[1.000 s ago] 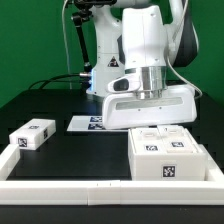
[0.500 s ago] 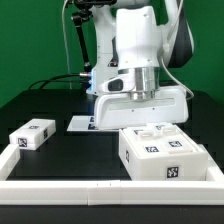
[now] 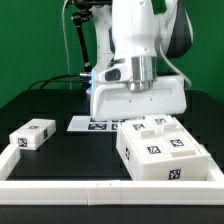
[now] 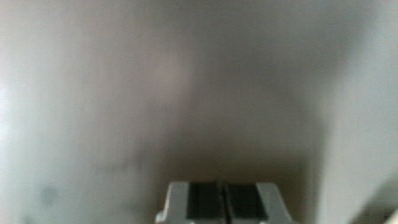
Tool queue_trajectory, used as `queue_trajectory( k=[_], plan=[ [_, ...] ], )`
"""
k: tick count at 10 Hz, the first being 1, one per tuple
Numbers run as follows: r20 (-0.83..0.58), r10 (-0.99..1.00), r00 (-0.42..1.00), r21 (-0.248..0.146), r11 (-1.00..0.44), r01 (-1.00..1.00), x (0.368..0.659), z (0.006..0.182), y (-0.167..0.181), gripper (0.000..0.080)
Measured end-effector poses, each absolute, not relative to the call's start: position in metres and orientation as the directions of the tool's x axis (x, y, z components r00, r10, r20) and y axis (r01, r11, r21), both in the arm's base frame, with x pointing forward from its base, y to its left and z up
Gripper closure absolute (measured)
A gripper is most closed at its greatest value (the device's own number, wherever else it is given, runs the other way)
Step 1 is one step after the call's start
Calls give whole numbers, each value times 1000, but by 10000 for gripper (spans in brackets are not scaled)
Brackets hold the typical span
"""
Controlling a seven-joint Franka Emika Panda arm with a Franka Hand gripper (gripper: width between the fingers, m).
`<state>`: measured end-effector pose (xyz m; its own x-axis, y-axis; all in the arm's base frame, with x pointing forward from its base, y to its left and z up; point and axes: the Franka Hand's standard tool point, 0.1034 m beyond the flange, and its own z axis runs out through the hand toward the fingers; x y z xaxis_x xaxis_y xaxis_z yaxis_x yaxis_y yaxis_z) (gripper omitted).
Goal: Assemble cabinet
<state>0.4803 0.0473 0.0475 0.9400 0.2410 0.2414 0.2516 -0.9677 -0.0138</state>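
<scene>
Toward the exterior view's right on the worktop (image 3: 75, 152), cabinet body (image 3: 162, 150) lying skewed, gripper (image 4: 217, 201) close behind it, jaws pressed together on nothing, likely for pushing rather than lifting; small tagged block (image 3: 32, 135) well apart.

ARM: we record the arm (image 3: 135, 40) displaced toward the exterior view's left and slightly raised | CABINET: we record the cabinet body (image 3: 165, 150) shifted the same way, its far-left corner swung outward, body now skewed.
</scene>
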Motion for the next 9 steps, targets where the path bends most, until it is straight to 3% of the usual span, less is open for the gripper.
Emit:
queue_trajectory(
  k=[3,5,9],
  plan=[
    [222,248,943,-37,-964,262,504,85,52,797],
    [219,248,944,-47,-963,264,519,97,54,797],
    [208,250,946,-48,-963,266,515,92,52,797]
  ],
)
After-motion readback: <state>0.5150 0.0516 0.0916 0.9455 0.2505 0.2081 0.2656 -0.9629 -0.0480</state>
